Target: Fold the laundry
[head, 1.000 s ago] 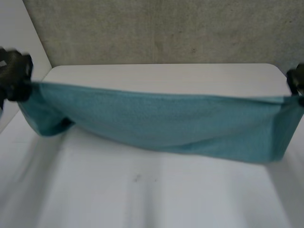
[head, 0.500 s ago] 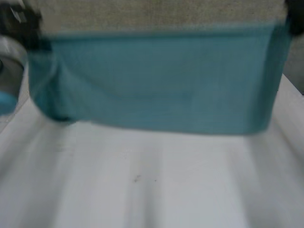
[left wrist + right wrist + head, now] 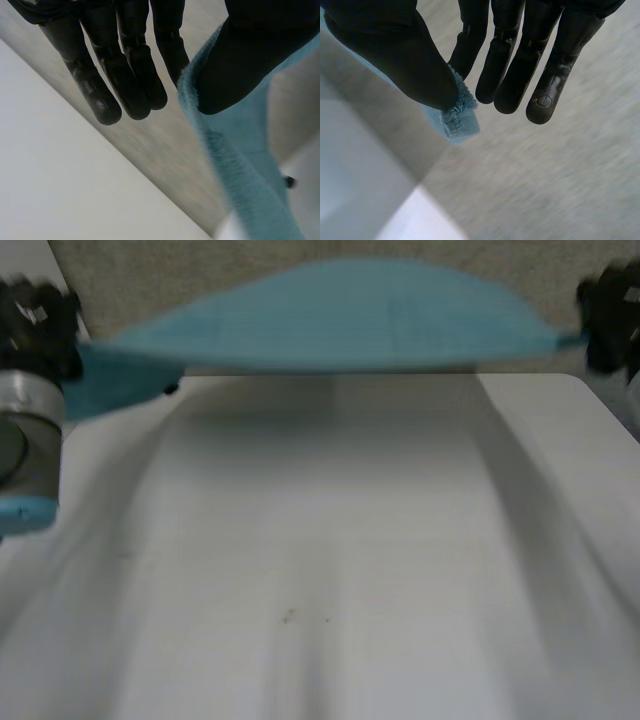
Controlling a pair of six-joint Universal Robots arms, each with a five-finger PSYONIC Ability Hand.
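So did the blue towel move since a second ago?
Yes. The towel has swung up and away: it sagged over the table, and now it floats flat above its far edge, pinched by the left hand and the right hand.

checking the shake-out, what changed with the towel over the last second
The blue towel swung up: it sagged low over the table, then hung as a sheet, and now billows nearly flat above the far edge. The left hand and right hand kept pinching its ends.
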